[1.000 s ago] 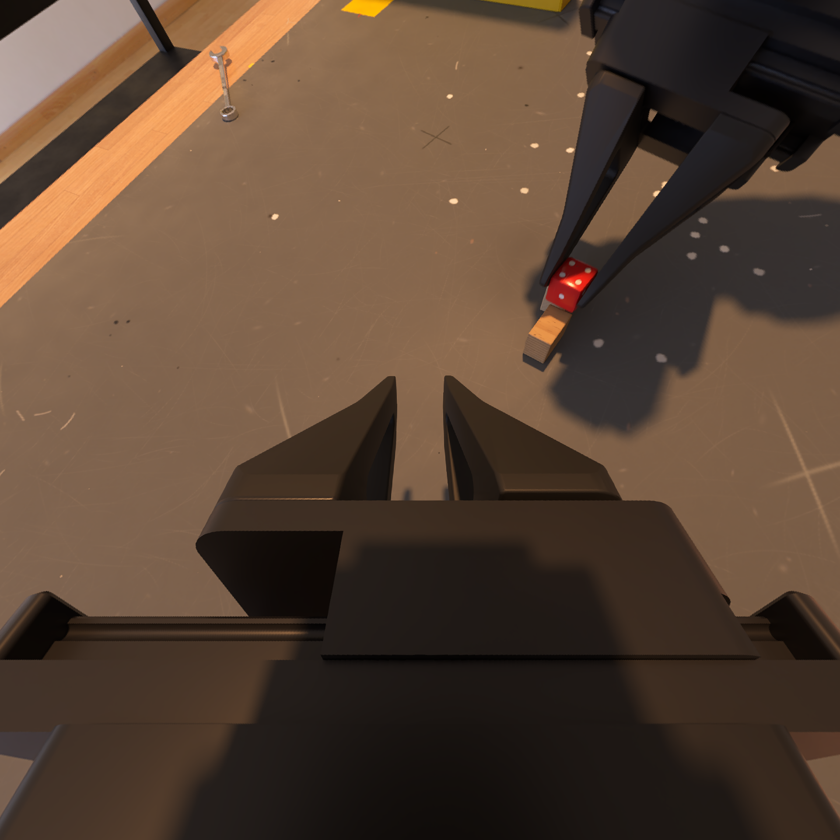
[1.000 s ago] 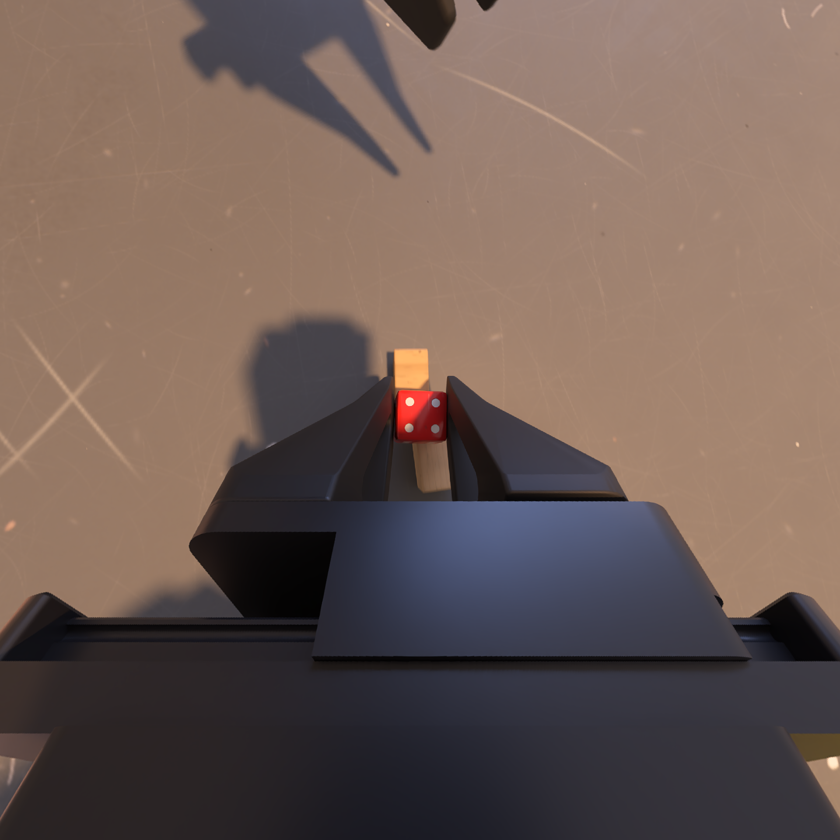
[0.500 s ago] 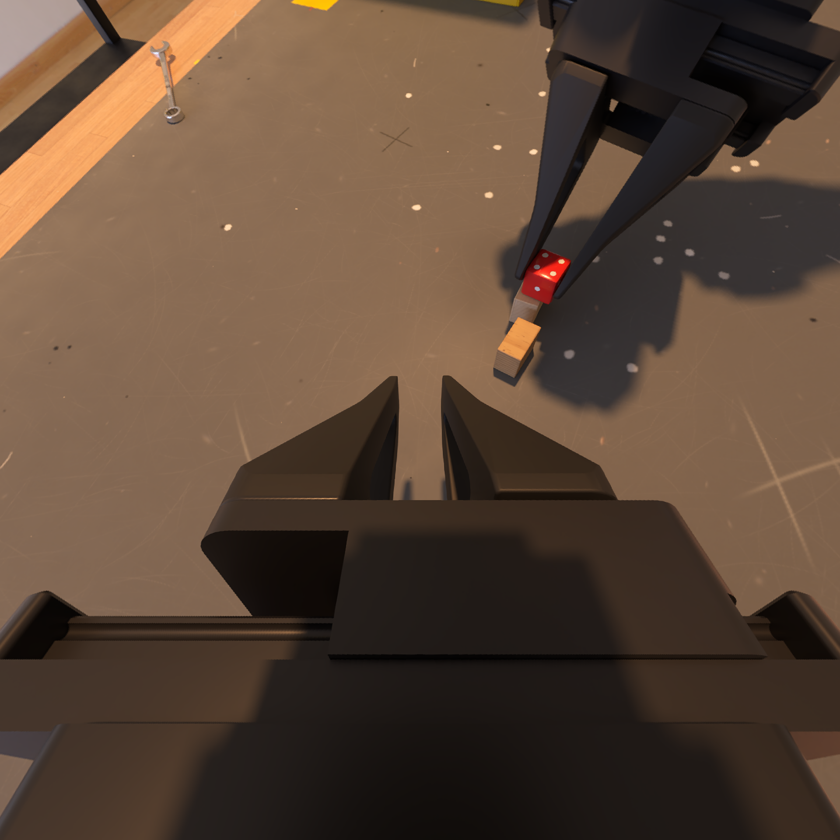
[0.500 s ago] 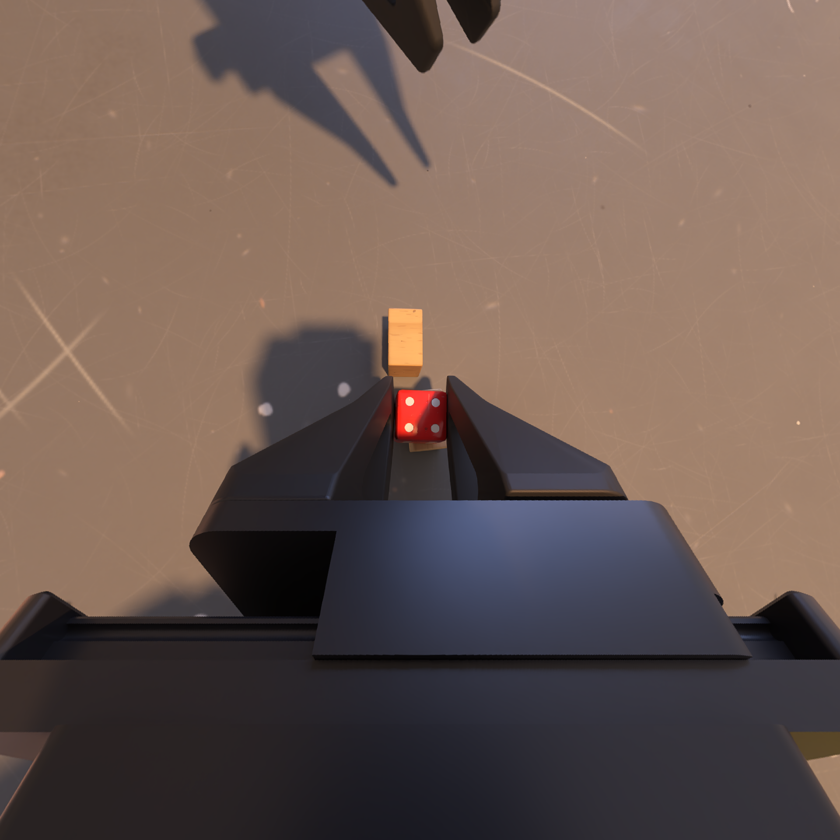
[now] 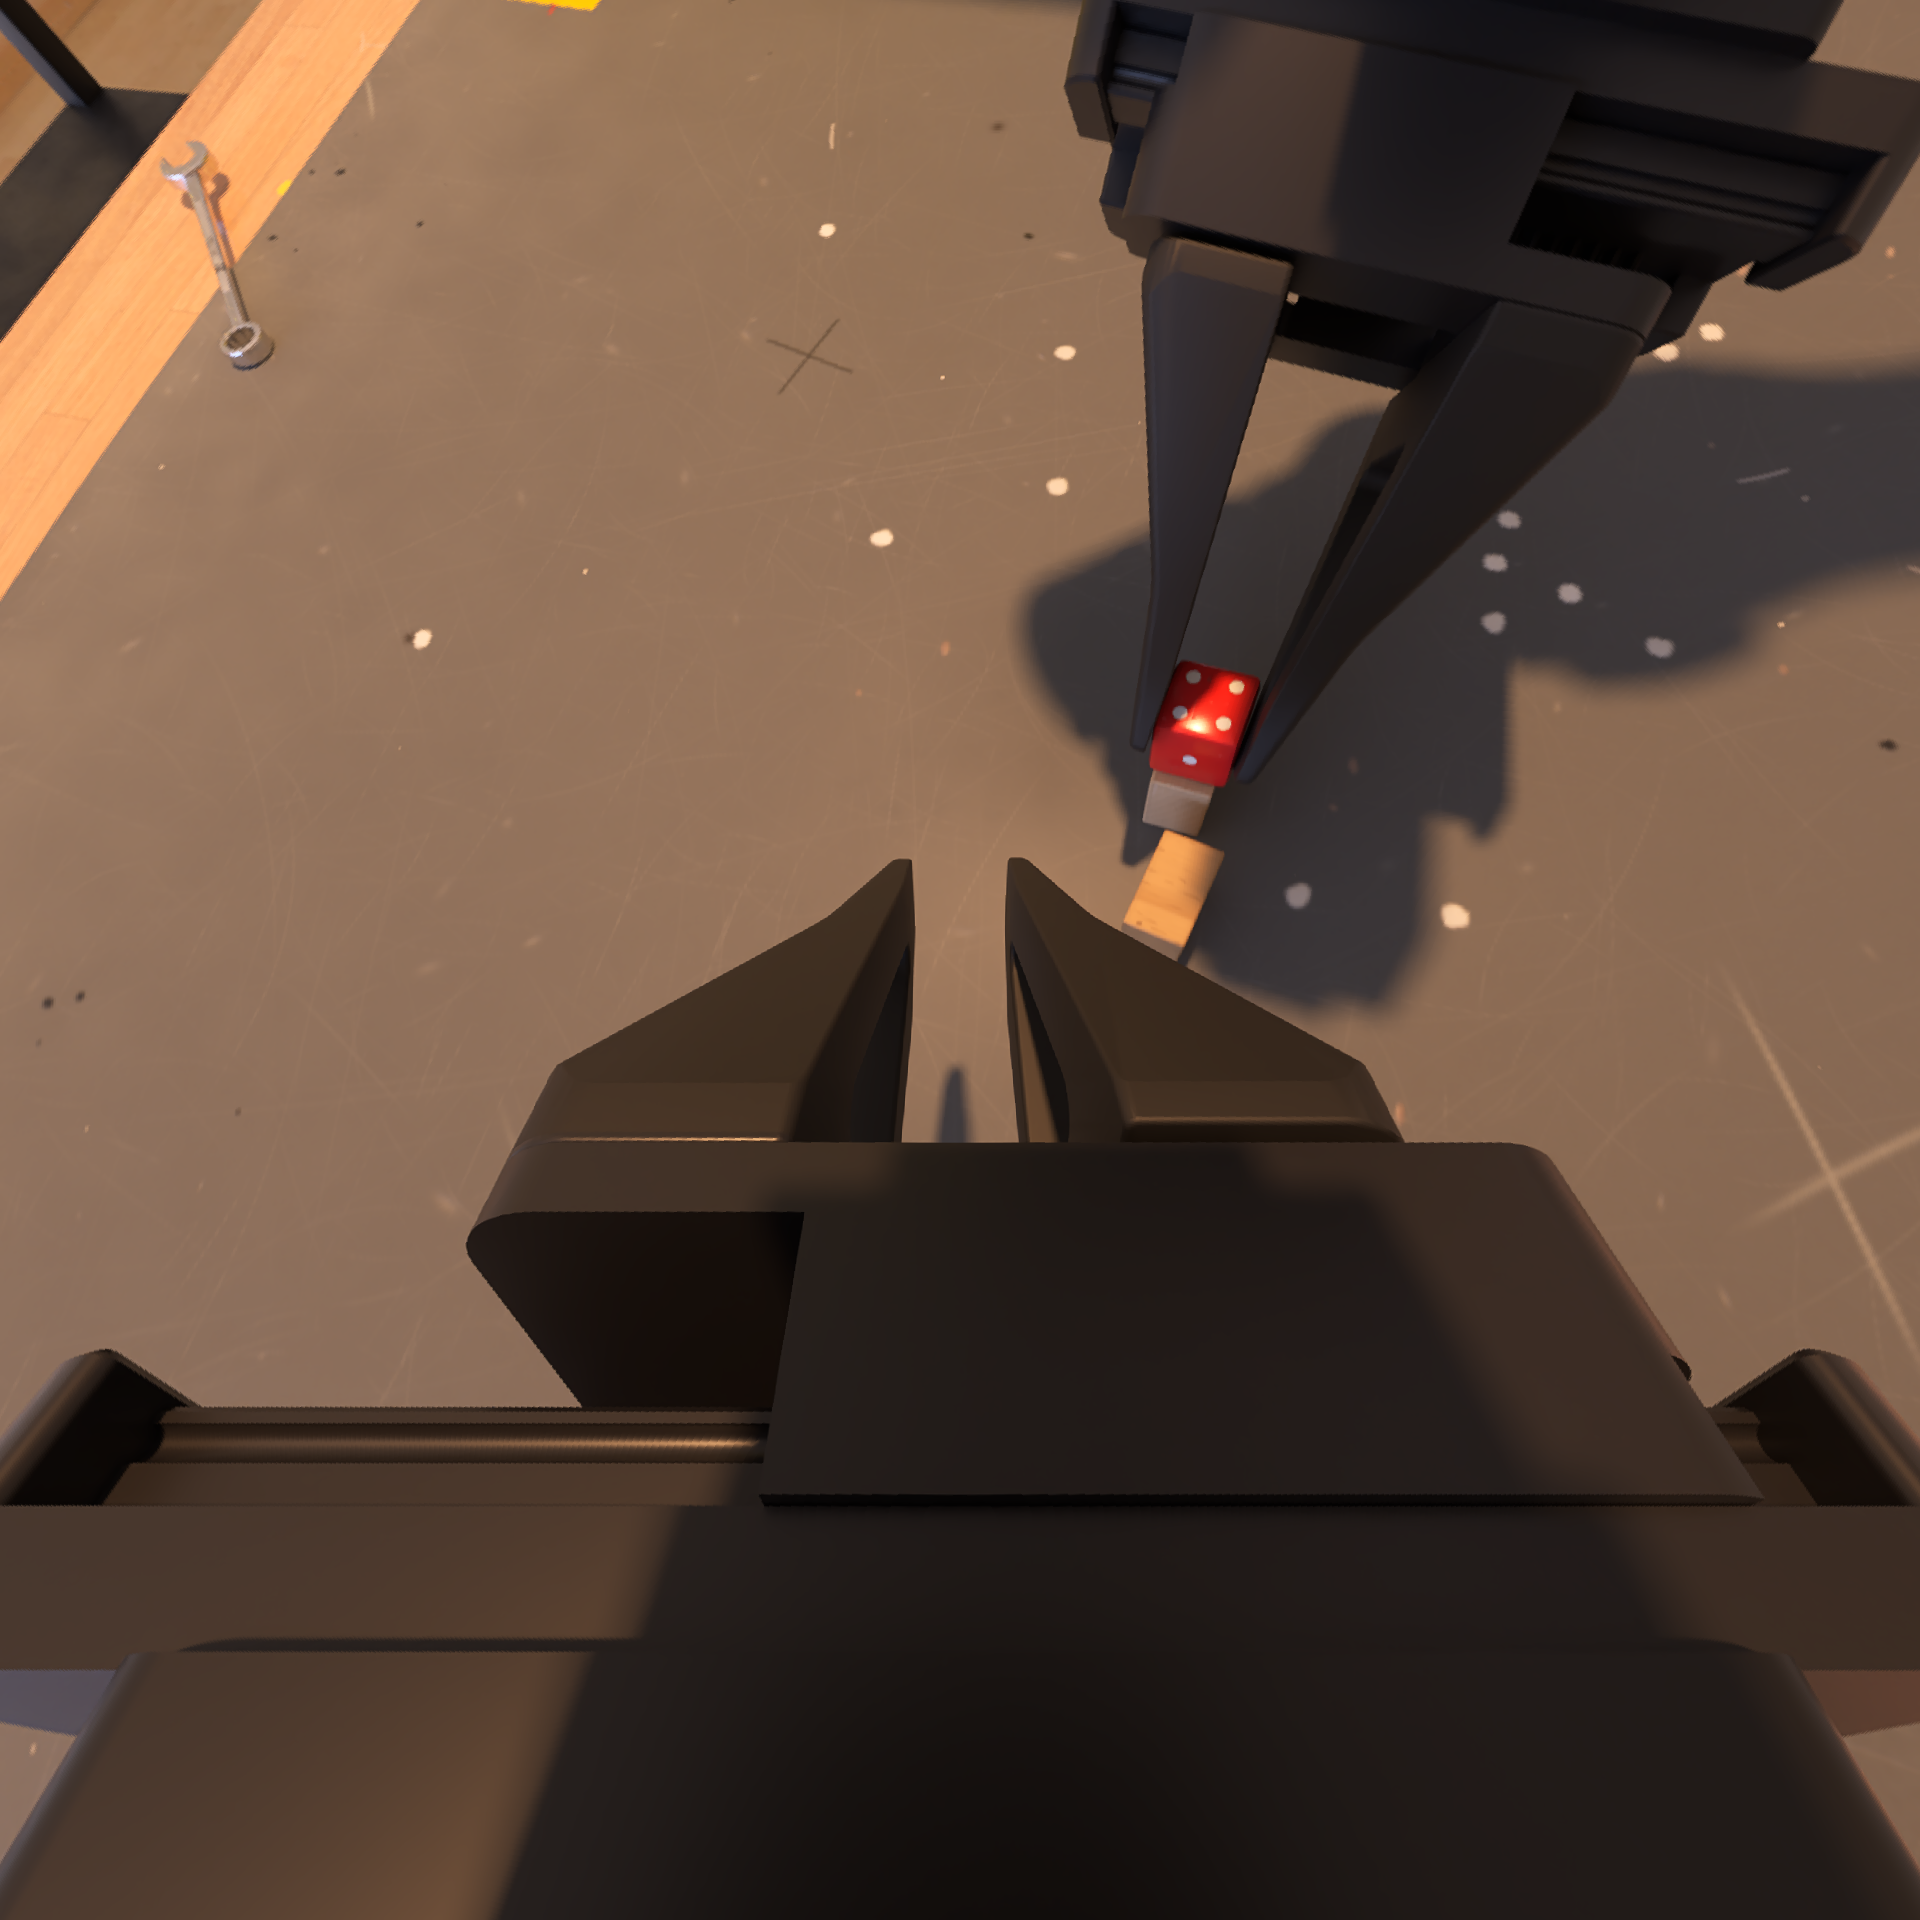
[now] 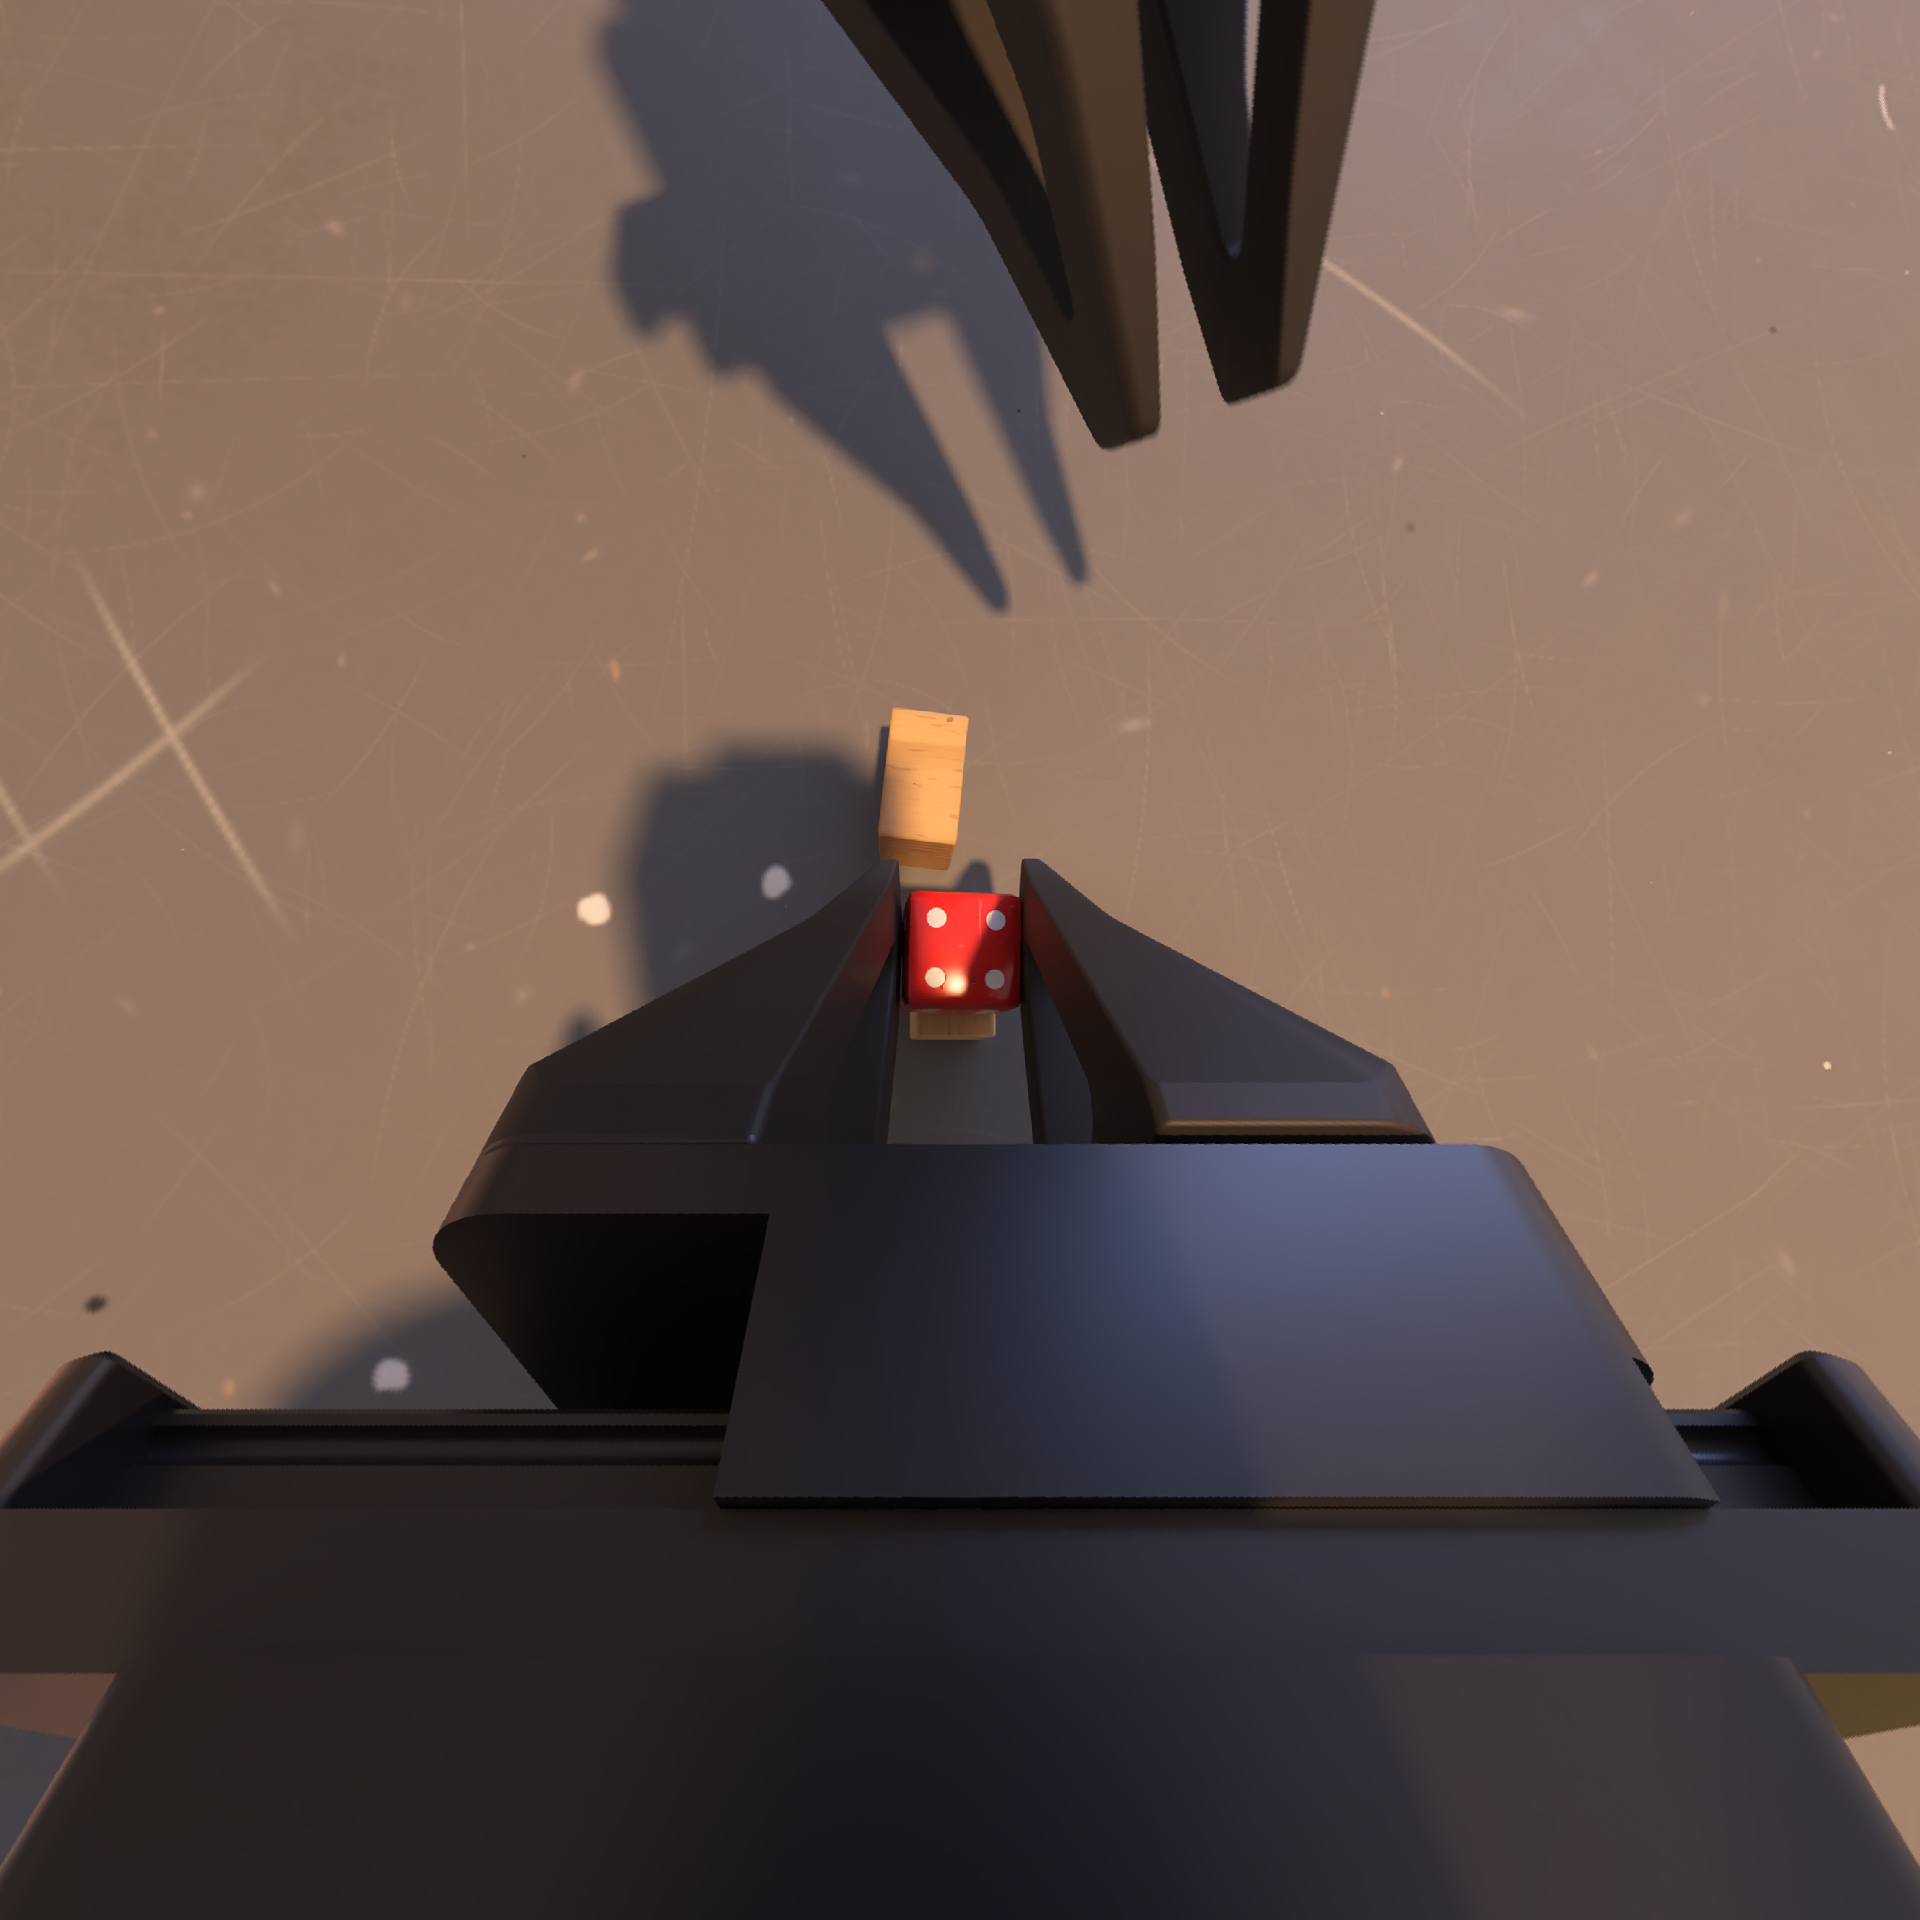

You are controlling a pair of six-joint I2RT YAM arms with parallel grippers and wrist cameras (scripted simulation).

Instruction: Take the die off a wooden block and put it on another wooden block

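My right gripper (image 6: 960, 873) is shut on the red die (image 6: 961, 951), which has white pips. The die sits over a pale wooden block (image 6: 951, 1025) that shows just below it; I cannot tell whether they touch. An orange wooden block (image 6: 923, 784) lies on the table just beyond my fingertips. In the left wrist view the die (image 5: 1200, 722) is held by the right gripper (image 5: 1197, 756) above the pale block (image 5: 1176, 805), with the orange block (image 5: 1172, 896) in front. My left gripper (image 5: 959, 868) is partly open and empty, close beside the orange block. It also shows in the right wrist view (image 6: 1190, 416).
A steel wrench (image 5: 216, 260) lies at the far left, near the table's wooden edge strip (image 5: 104, 312). The scratched brown table top (image 5: 520, 727) stretches to the left of the blocks. The right arm's shadow falls to the right of them.
The left gripper has moved closer to the blocks and the right gripper. The right gripper still holds the die, and the orange block now lies farther ahead of its fingertips.
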